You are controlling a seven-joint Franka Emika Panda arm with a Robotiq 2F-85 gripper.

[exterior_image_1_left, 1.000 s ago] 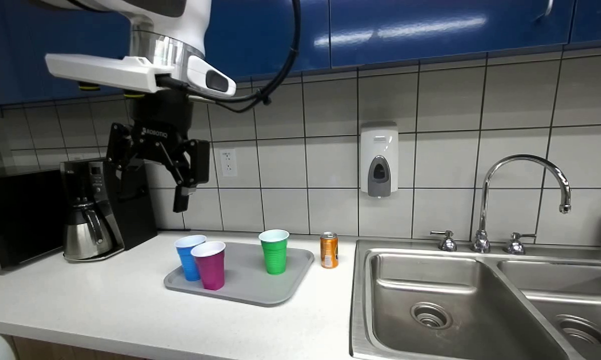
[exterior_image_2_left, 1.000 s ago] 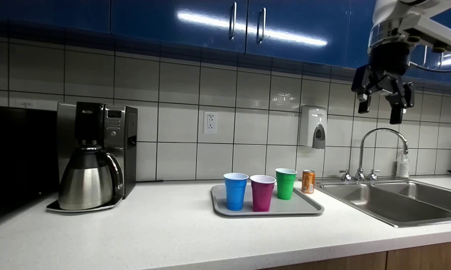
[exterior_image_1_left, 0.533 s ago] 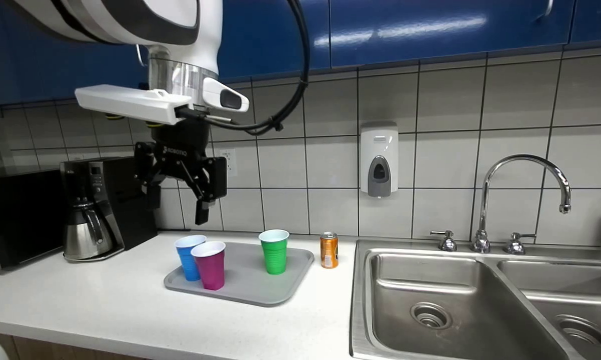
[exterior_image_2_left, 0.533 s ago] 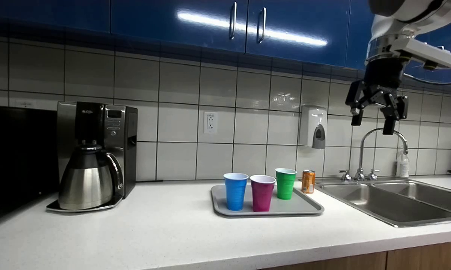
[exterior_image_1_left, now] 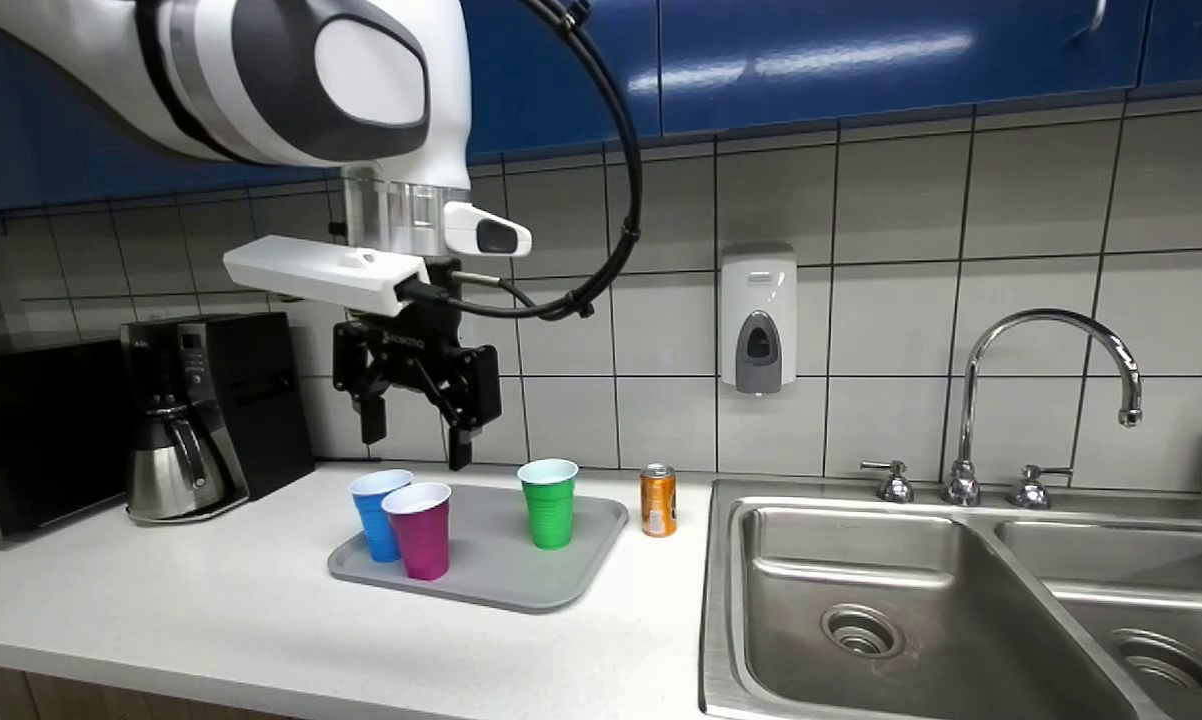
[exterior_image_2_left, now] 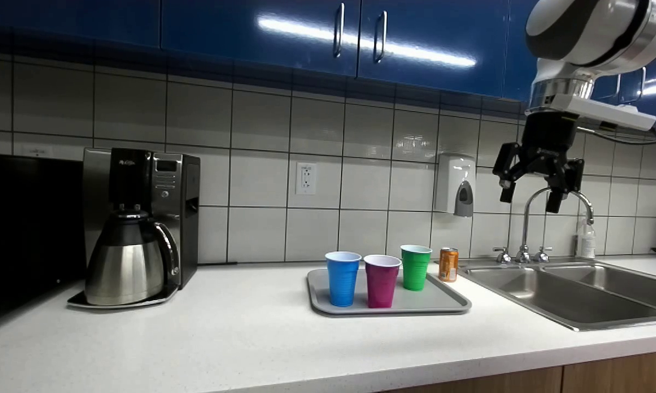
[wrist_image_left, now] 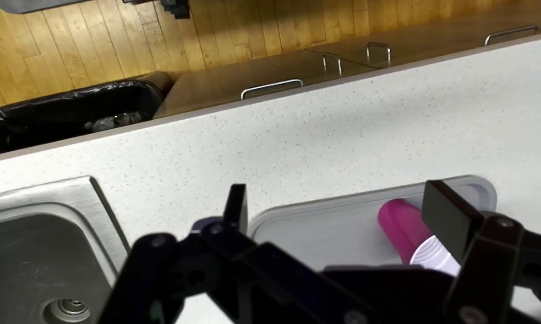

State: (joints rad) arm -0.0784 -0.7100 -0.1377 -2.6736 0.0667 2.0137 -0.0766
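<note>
A big white tabletop (exterior_image_2_left: 224, 338), the sink (exterior_image_1_left: 723, 600) let into it, the grey tray (exterior_image_1_left: 501, 560) lying alongside, and above it all hangs the gripper (exterior_image_1_left: 416, 440), jaws spread wide, nothing between them, touching nothing! Below it, all upright on the tray, long axes vertical, stand the magenta cup (wrist_image_left: 398, 227), the blue cup (exterior_image_2_left: 342, 284) just beside that, and the green cup (exterior_image_2_left: 415, 273) nearer the sink end. Watch the wrist view: magenta falls well off the middle of the gap, toward the side farther from the sink! And there's the snag: the gripper itself cuts across magenta's mouth there, while blue and green don't show at all. How high it hangs over those rims? Tough call from these angles. Smallest of the lot, the orange can (exterior_image_2_left: 448, 265) stands off the tray, also missing from the wrist view.
</note>
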